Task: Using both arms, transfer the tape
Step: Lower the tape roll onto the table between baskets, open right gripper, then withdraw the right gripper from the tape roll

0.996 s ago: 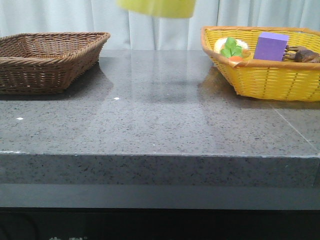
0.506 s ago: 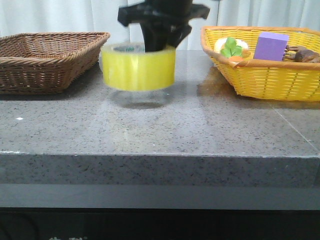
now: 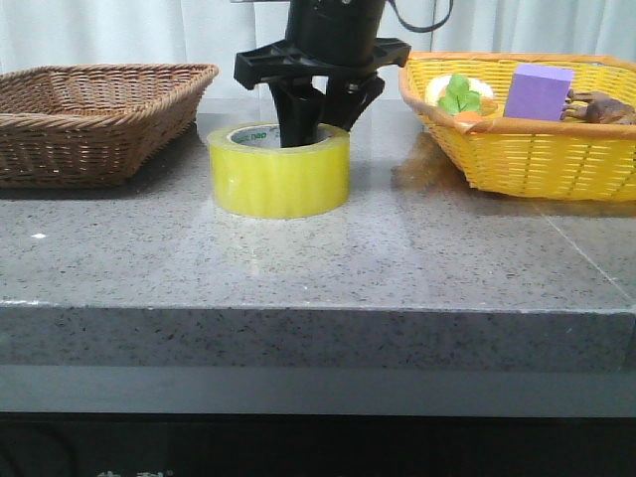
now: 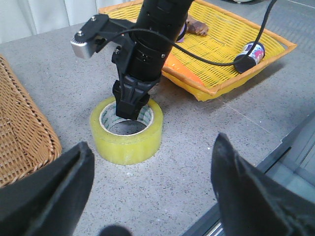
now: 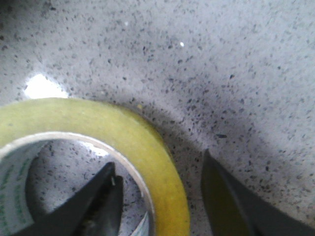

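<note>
Between wicker baskets, on speckled stone: glossy round tape [image 3: 279, 170], wall straddled by right gripper [image 5: 157, 196]; left gripper [image 4: 147, 196] spread wide.

Bright even light, soft glare on the table [image 3: 417, 248], left fingers [image 4: 47, 196] blurred, right wrist view perhaps slightly soft.

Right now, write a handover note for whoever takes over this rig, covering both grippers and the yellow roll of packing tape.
Right gripper: open, straddling the wall of the translucent yellow packing tape roll.
Left gripper: open, empty, apart from the roll.
Roll: flat on the grey speckled table, between the brown wicker basket and yellow woven basket.
Left: probably the left arm's pickup.
</note>
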Controlling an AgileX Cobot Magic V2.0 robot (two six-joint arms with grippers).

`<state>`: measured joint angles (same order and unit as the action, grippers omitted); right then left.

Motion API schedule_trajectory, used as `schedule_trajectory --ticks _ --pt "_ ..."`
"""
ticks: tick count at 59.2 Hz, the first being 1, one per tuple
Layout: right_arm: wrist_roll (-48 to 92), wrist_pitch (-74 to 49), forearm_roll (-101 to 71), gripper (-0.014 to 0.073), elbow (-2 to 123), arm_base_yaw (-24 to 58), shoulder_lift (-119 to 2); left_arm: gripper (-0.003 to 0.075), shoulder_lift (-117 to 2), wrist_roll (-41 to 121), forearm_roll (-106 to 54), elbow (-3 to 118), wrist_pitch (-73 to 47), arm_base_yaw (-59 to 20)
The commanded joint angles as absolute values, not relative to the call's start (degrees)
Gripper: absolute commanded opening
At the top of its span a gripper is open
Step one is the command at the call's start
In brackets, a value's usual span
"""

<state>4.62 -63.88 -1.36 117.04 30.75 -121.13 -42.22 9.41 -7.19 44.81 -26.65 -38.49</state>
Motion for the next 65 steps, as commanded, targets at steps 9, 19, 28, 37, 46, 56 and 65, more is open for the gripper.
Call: schedule_trajectory --ticks 9,19,28,37,46,56,65 --pt "5.0 -64.4 -1.5 0.0428 121.5 30.8 -112.4 0.0491 -42.3 9.4 -7.7 46.3 -22.3 -39.1" --pt "4.8 -65.1 -3.9 0.0428 120.1 30.8 -106.3 0.0491 -42.3 9.4 -7.7 46.3 -22.3 -39.1" --pt "4.8 -61.2 -6.3 0.0428 112.2 30.8 -98.8 0.0491 -42.3 9.4 -7.7 46.3 -22.3 -39.1" --pt "4.8 -53.9 -8.5 0.0428 101.4 30.8 -89.0 0.0491 -42.3 9.4 -7.7 46.3 -22.3 -39.1" --pt "4.8 -48.6 -9.2 0.0428 90.7 30.8 -79.6 0.0491 -42.3 9.4 -7.7 46.3 -22.3 -39.1" --pt "4.8 -43.8 -9.8 0.0428 80.4 30.8 -71.0 0.0491 -42.3 9.4 -7.7 46.3 -22.3 -39.1" --pt "4.8 -39.5 -9.8 0.0428 71.6 30.8 -63.0 0.0491 -42.3 9.4 -7.7 46.3 -22.3 -39.1"
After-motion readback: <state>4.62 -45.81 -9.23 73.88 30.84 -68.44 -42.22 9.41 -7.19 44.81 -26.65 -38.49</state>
